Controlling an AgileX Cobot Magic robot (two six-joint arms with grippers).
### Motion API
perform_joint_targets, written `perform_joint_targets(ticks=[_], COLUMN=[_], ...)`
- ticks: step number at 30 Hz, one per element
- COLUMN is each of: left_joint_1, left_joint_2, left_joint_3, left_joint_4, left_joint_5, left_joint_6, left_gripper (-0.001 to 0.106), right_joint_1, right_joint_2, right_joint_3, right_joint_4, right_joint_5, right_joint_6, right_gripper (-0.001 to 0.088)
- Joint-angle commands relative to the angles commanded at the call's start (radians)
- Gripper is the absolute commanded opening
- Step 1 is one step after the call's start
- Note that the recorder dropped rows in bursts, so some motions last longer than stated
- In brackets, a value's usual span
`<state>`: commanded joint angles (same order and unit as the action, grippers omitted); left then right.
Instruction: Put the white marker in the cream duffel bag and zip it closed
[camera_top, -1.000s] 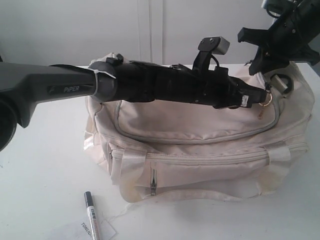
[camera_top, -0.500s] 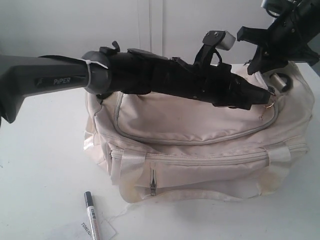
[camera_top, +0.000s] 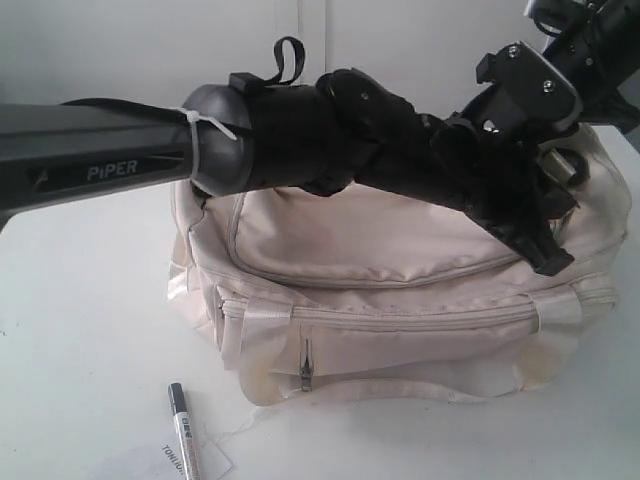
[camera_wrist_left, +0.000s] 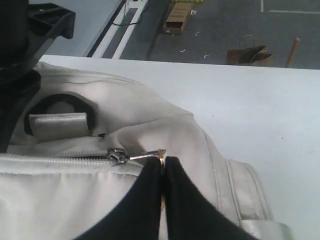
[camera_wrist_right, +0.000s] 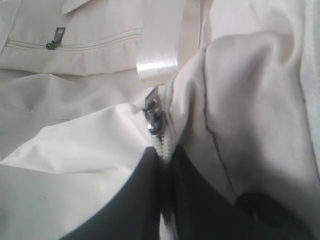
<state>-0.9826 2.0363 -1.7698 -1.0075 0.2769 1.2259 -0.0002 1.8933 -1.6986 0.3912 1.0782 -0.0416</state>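
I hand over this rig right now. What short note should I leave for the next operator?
Left gripper: fingers shut on the gold ring of the zipper pull.
Right gripper: fingers shut on the zip seam of the cream duffel bag.
The white marker lies on the table before the bag, beside the paper tag.
Done: nothing; the top zip looks closed.
Left: open the zip, put the marker in, zip closed.

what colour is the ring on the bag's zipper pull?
The ring is gold, shiny metal. It shows best in the left wrist view.
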Motion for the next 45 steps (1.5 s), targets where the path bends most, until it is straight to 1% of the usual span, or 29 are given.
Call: perform_joint_targets(ticks=[2, 7, 11, 16, 18, 22, 24, 28, 32, 37, 41, 45], left_joint_1=[-0.007, -0.009, -0.017, -0.063, -0.077, -0.086, -0.086, -0.086, -0.086, -0.086, -0.086, -0.086], left_joint_2=[0.000, 0.000, 0.000, -0.002, -0.004, -0.022, -0.026, -0.033, -0.033, -0.033, -0.033, -0.033], left_joint_3=[0.000, 0.000, 0.000, 0.000, 0.000, 0.000, 0.000, 0.000, 0.000, 0.000, 0.000, 0.000], left_joint_4=[0.081, 0.224, 0.292, 0.432, 0.450, 0.508, 0.532, 0.618, 0.632, 0.680, 0.680, 0.763], left_joint_5=[-0.004, -0.018, -0.020, -0.036, -0.036, -0.030, 0.000, 0.088, 0.106, 0.113, 0.141, 0.199], left_joint_6=[-0.013, -0.125, -0.133, -0.135, -0.135, -0.133, -0.133, -0.133, -0.133, -0.135, -0.126, -0.126], left_gripper=[0.000, 0.000, 0.000, 0.000, 0.000, 0.000, 0.000, 0.000, 0.000, 0.000, 0.000, 0.000], right_joint_1=[0.000, 0.000, 0.000, 0.000, 0.000, 0.000, 0.000, 0.000, 0.000, 0.000, 0.000, 0.000], right_joint_2=[0.000, 0.000, 0.000, 0.000, 0.000, 0.000, 0.000, 0.000, 0.000, 0.000, 0.000, 0.000], right_joint_3=[0.000, 0.000, 0.000, 0.000, 0.000, 0.000, 0.000, 0.000, 0.000, 0.000, 0.000, 0.000], right_joint_4=[0.000, 0.000, 0.000, 0.000, 0.000, -0.002, 0.000, 0.000, 0.000, 0.000, 0.000, 0.000], right_joint_5=[0.005, 0.007, 0.007, 0.005, 0.003, -0.003, -0.003, -0.005, -0.010, -0.016, -0.030, -0.044], right_joint_6=[0.000, 0.000, 0.000, 0.000, 0.000, 0.000, 0.000, 0.000, 0.000, 0.000, 0.000, 0.000], right_gripper=[0.0000, 0.0000, 0.0000, 0.0000, 0.0000, 0.0000, 0.0000, 0.0000, 0.0000, 0.0000, 0.0000, 0.0000])
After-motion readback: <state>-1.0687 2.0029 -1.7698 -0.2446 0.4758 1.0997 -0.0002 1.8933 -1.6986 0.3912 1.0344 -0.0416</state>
